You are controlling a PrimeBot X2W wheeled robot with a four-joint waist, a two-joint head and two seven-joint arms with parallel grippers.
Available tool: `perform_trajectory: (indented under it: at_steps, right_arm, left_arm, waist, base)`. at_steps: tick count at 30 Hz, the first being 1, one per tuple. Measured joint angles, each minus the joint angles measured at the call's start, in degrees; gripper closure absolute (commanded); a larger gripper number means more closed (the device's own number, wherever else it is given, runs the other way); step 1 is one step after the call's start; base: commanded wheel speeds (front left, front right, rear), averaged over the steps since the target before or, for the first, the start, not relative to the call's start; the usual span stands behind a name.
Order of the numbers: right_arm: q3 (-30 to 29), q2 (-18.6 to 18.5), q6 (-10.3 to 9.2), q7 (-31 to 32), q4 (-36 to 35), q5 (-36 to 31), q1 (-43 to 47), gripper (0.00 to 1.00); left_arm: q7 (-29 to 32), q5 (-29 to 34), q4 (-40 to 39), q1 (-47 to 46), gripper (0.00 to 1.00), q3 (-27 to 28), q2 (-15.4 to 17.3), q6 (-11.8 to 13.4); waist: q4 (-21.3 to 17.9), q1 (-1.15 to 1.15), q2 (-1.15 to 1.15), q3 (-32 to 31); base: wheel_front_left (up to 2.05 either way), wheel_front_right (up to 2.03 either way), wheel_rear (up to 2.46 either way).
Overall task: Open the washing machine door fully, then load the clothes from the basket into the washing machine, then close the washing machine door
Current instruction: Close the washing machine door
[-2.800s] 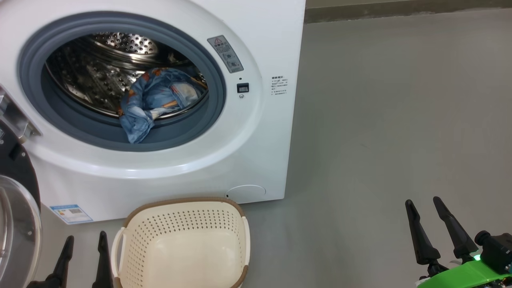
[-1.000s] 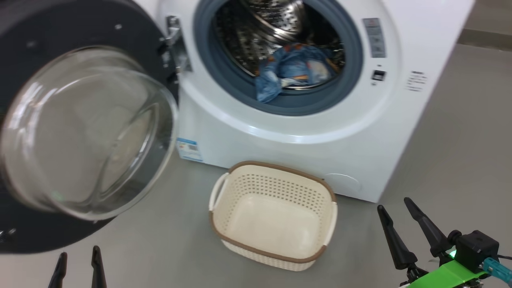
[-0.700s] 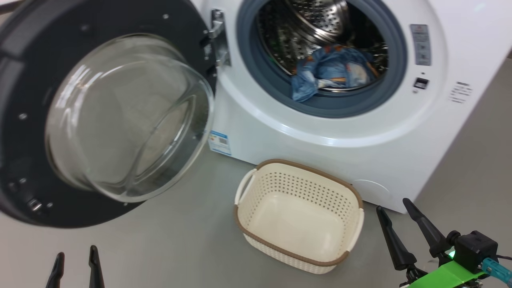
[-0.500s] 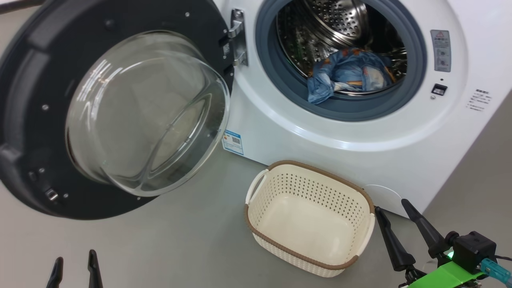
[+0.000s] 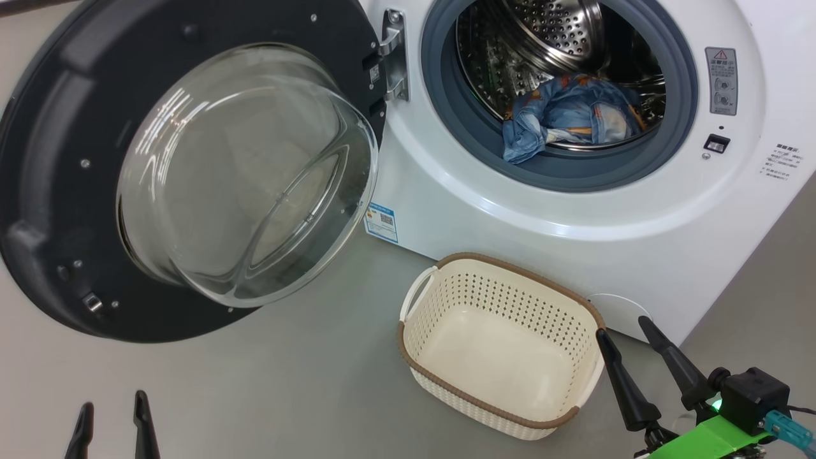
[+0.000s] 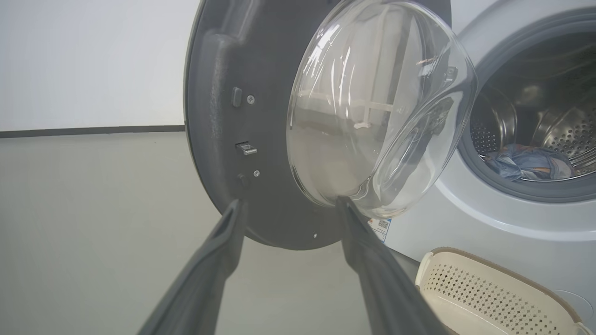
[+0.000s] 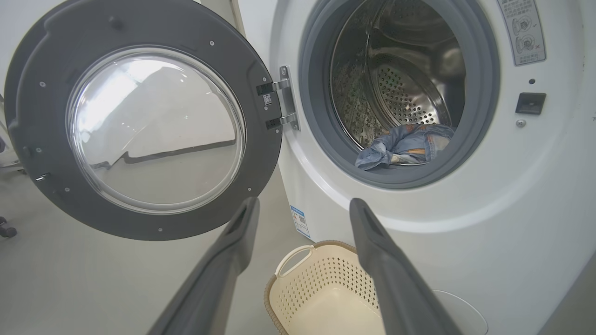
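Note:
The washing machine (image 5: 574,217) stands with its round black door (image 5: 57,191) swung wide open to the left, its glass bowl (image 5: 248,172) bulging toward me. Light blue printed clothes (image 5: 567,118) lie at the drum's front lip, one end hanging over the grey gasket (image 7: 398,149). The cream basket (image 5: 503,344) sits on the floor before the machine with nothing in it. My left gripper (image 5: 109,407) is open, low at the left, short of the door (image 6: 219,116). Just right of the basket's rim my right gripper (image 5: 628,324) is open and holds nothing.
Grey floor (image 5: 287,382) spreads between the open door and the basket and runs on to the right of the machine (image 5: 765,299). A white wall with a dark baseboard (image 6: 93,131) lies beyond the door.
The head camera has turned left, so the whole picture shifted right and the open door came fully into view. Door, clothes and basket have kept their places. Both grippers stay open.

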Motion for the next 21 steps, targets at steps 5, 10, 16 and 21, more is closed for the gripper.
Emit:
perform_trajectory:
  at_steps: [5, 10, 16, 21]
  right_arm:
    - [-0.16, -0.02, 0.00, 0.00, -0.16, 0.00, -0.41, 0.00]
    - [-0.35, -0.42, 0.00, 0.00, -0.49, 0.01, -0.47, 0.00]
    - [-0.41, -1.02, 0.00, 0.00, -0.80, 0.01, -0.55, 0.00]
    - [-0.41, -1.59, 0.00, 0.00, -0.92, 0.04, -0.72, 0.00]
  left_arm:
    - [0.00, 0.63, -2.94, -1.01, 1.00, 1.15, -0.07, -1.51]
    - [-0.01, -3.08, -6.36, -7.88, 1.00, 5.03, 2.26, -3.32]
    - [0.01, -16.33, -4.49, -18.89, 1.00, 9.72, 9.03, -4.08]
    - [4.68, -33.84, 2.36, -28.04, 1.00, 10.45, 16.12, -4.08]
  waist:
    - [0.09, 0.00, 0.00, 0.84]
    - [0.10, 0.00, 0.00, 2.23]
    - [-0.56, 0.01, 0.00, 4.10]
    - [-1.49, 0.01, 0.00, 5.00]
  base:
    - [0.00, 0.00, 0.00]
    - [0.00, 0.00, 0.00]
    - [0.00, 0.00, 0.00]
    - [0.00, 0.00, 0.00]
